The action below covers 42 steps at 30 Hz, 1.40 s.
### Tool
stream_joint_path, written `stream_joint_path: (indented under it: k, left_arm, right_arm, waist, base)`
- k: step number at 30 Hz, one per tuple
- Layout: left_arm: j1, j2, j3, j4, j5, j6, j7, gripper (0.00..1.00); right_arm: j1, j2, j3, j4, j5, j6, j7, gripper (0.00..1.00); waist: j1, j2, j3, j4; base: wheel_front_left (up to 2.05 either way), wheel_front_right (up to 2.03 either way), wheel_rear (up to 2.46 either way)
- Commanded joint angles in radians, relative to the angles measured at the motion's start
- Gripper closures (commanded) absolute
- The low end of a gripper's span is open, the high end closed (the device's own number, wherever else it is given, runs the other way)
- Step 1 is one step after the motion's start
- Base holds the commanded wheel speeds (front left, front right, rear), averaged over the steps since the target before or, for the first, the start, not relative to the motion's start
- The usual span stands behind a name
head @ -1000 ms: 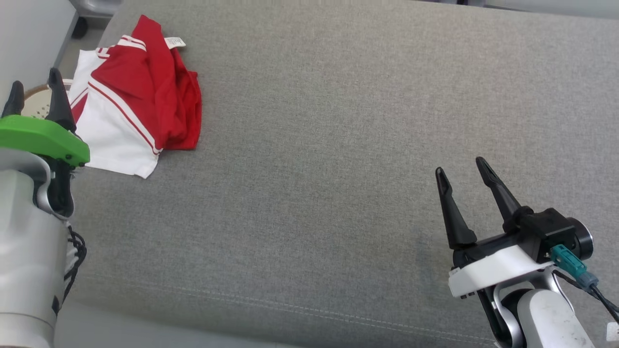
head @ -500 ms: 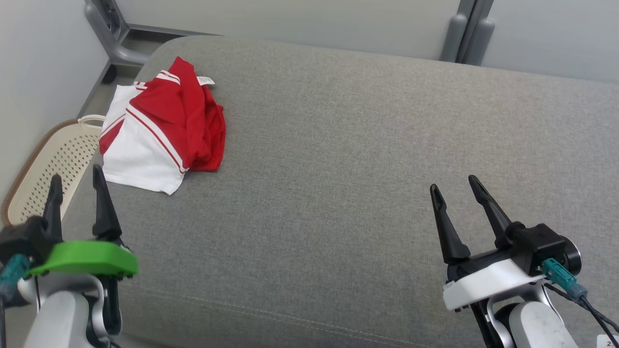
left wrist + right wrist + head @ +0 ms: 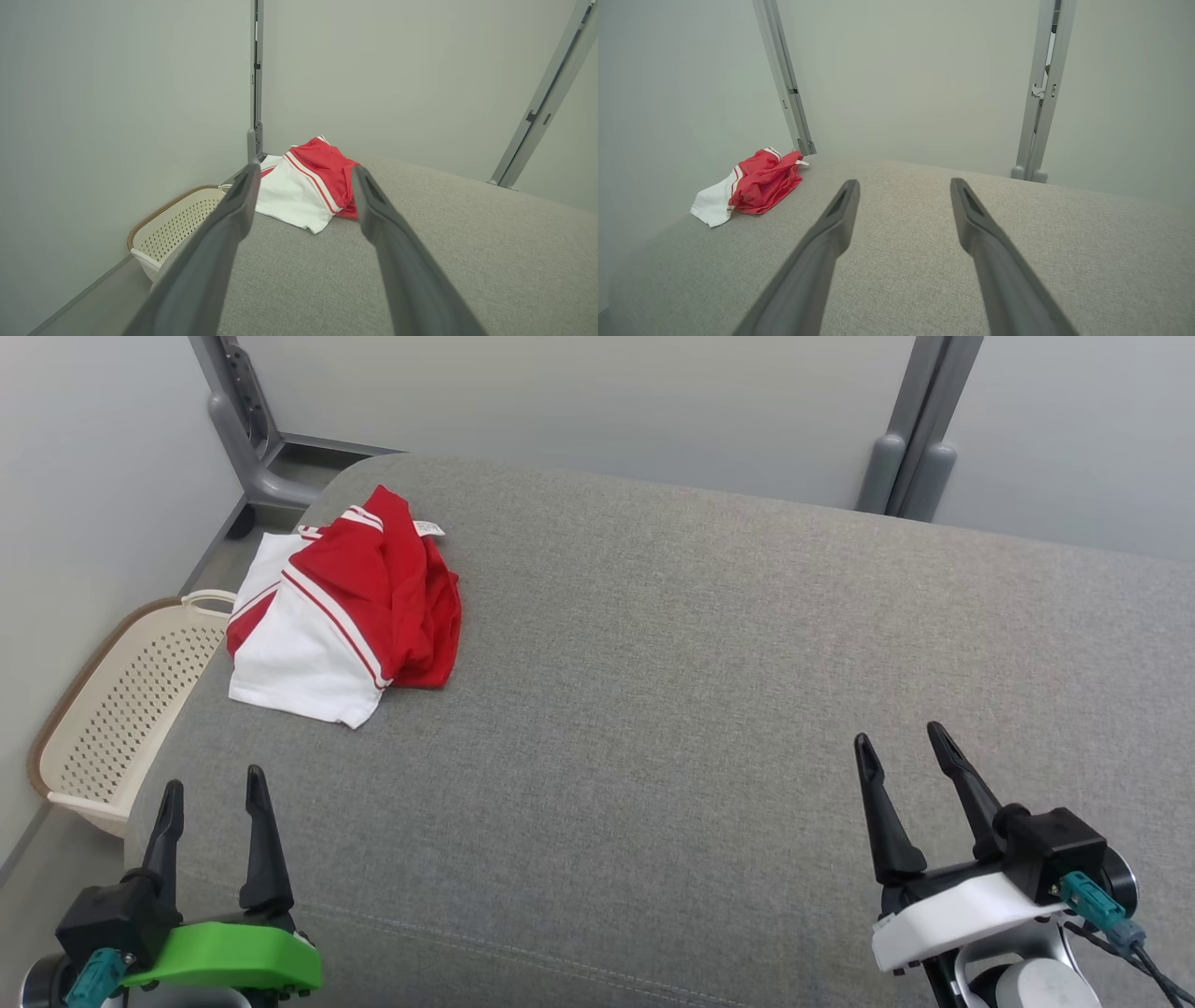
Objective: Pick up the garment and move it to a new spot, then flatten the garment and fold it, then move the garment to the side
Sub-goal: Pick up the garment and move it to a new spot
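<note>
left end effector (image 3: 213,777) gapes; basket (image 3: 131,700) sits near garment (image 3: 345,607).

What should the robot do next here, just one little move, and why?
Probably just move the left gripper forward, toward the garment. The garment looks crumpled, not yet folded, at the cushion's far left corner, beside the basket. The left gripper and right gripper stand open and empty near the front edge, so most of the work seems left.
</note>
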Motion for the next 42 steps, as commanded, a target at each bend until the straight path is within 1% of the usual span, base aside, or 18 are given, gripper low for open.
stream_joint_path:
  k: [1,11,19,24,28,31,35,38,39,40,41,42]
  left_arm:
    - [0.012,-0.005,-0.001,-0.007,0.003,0.002,-0.006,0.00]
    - [-0.003,0.001,-0.009,-0.019,0.007,0.005,-0.008,0.00]
    - [-0.019,-0.006,-0.012,-0.018,-0.003,0.006,-0.011,0.00]
    - [-0.070,-0.005,-0.009,-0.030,-0.001,0.006,-0.009,0.00]
    - [-0.179,0.016,0.000,-0.034,0.004,-0.013,0.002,0.00]
    - [-0.290,0.038,0.007,-0.017,0.004,-0.027,0.029,0.00]
    - [-0.445,0.069,0.008,0.034,-0.011,-0.071,0.068,0.00]
    - [-0.556,0.078,0.012,0.113,-0.037,-0.105,0.099,0.00]
    - [-0.556,0.078,0.012,0.113,-0.037,-0.105,0.099,0.00]
    - [-0.589,0.081,0.014,0.148,-0.049,-0.117,0.115,0.00]
    - [-0.656,0.085,0.016,0.227,-0.077,-0.142,0.146,0.00]
    - [-0.685,0.086,0.014,0.278,-0.086,-0.154,0.169,0.00]
  right_arm:
    - [0.012,-0.001,-0.003,0.000,0.009,-0.001,-0.003,0.00]
    - [0.010,0.000,-0.001,-0.002,0.015,-0.001,-0.004,0.00]
    - [0.011,0.000,0.001,0.002,0.025,-0.001,-0.005,0.00]
    - [0.006,0.000,-0.003,-0.009,0.022,-0.001,0.001,0.00]
    - [-0.011,0.000,0.001,-0.022,0.008,-0.001,0.011,0.00]
    - [-0.022,0.000,0.008,-0.033,-0.002,-0.001,0.022,0.00]
    - [-0.049,-0.001,0.024,-0.048,-0.014,-0.001,0.033,0.00]
    - [-0.065,-0.001,0.025,-0.058,-0.021,-0.001,0.038,0.00]
    - [-0.065,-0.001,0.025,-0.058,-0.021,-0.001,0.038,0.00]
    - [-0.071,-0.003,0.025,-0.062,-0.023,-0.001,0.040,0.00]
    - [-0.086,-0.006,0.028,-0.072,-0.030,-0.001,0.045,0.00]
    - [-0.091,-0.009,0.031,-0.075,-0.031,-0.001,0.046,0.00]
  waist:
    - [0.0001,-0.0001,0.000,0.000]
    - [0.0001,-0.0001,0.007,-0.001]
    - [0.0001,-0.0001,0.002,0.003]
    - [0.0001,-0.0001,0.015,0.009]
    - [0.0001,-0.0001,0.039,0.012]
    - [0.0001,-0.0001,0.066,0.008]
    - [0.0001,-0.0001,0.115,-0.017]
    - [0.0001,-0.0001,0.154,-0.033]
    - [0.0001,-0.0001,0.154,-0.033]
    - [0.0001,-0.0001,0.170,-0.039]
    - [0.0001,-0.0001,0.205,-0.051]
    - [0.0001,-0.0001,0.221,-0.057]
  base:
    - [0.00,0.00,0.00]
    - [0.00,0.00,0.00]
    - [0.00,0.00,0.00]
    - [0.00,0.00,0.00]
    - [0.00,0.00,0.00]
    - [0.00,0.00,0.00]
    - [0.00,0.00,0.00]
    - [0.00,0.00,0.00]
    - [0.00,0.00,0.00]
    - [0.00,0.00,0.00]
    - [0.00,0.00,0.00]
    - [0.00,0.00,0.00]
